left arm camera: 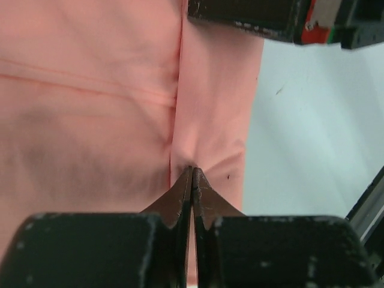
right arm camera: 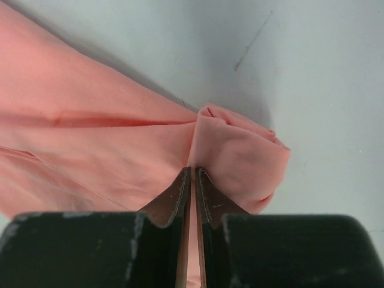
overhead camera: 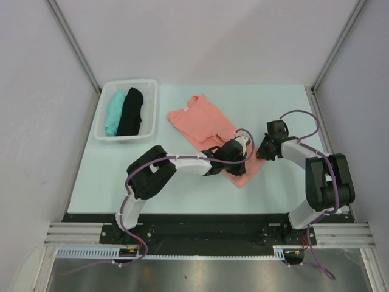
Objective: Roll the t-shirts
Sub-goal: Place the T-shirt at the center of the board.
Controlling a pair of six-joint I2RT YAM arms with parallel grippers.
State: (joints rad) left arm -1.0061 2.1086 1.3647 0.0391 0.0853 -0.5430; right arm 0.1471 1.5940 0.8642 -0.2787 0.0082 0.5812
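Observation:
A salmon-pink t-shirt [overhead camera: 203, 121] lies flat in the middle of the table, running from the far left to the near right. My left gripper [overhead camera: 238, 152] is shut on a pinch of its cloth [left arm camera: 198, 150] near the lower hem. My right gripper [overhead camera: 265, 149] is shut on the shirt's right corner, where the cloth [right arm camera: 240, 153] bunches into a small fold. A teal t-shirt [overhead camera: 113, 112] and a black t-shirt [overhead camera: 130, 111] lie folded side by side in a basket.
A white plastic basket [overhead camera: 146, 85] stands at the far left of the pale table [overhead camera: 273, 103]. White walls and metal posts close in the table on three sides. The arm bases sit at the near edge.

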